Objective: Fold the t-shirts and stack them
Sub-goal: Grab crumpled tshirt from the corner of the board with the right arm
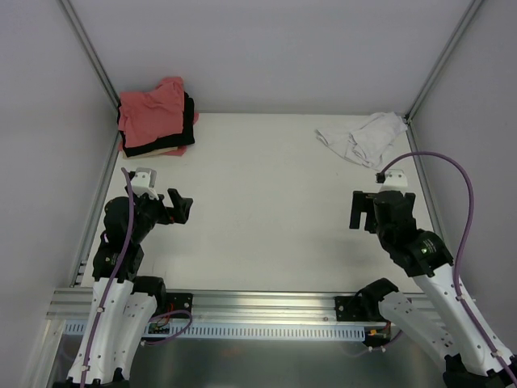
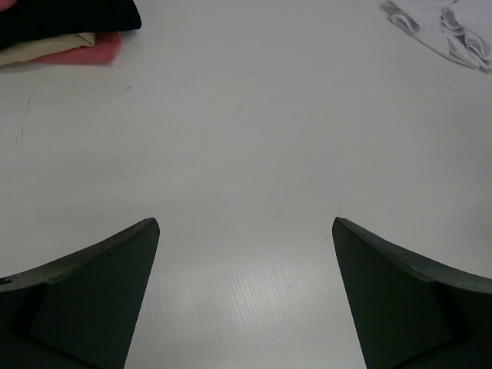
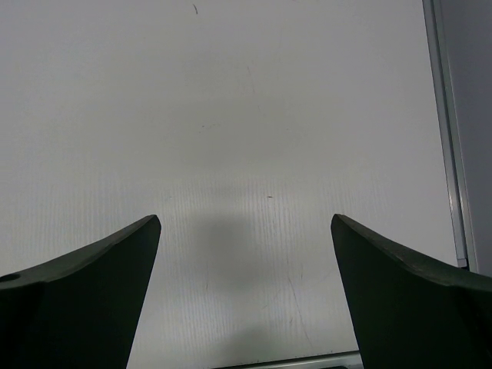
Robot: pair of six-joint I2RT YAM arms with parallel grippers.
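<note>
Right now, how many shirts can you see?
4. A pink shirt, black shirt and cream shirt lie stacked in the far left corner; a white shirt lies crumpled far right. The stack may hide more.

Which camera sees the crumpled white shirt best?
The top external view: the whole white t-shirt lies crumpled in the far right corner. The left wrist view catches only part of it, cut off by the frame edge. The right wrist view shows none.

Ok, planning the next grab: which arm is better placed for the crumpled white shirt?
Right. The white shirt lies at the far right, just beyond the open, empty right fingers; the left fingers sit far across.
</note>
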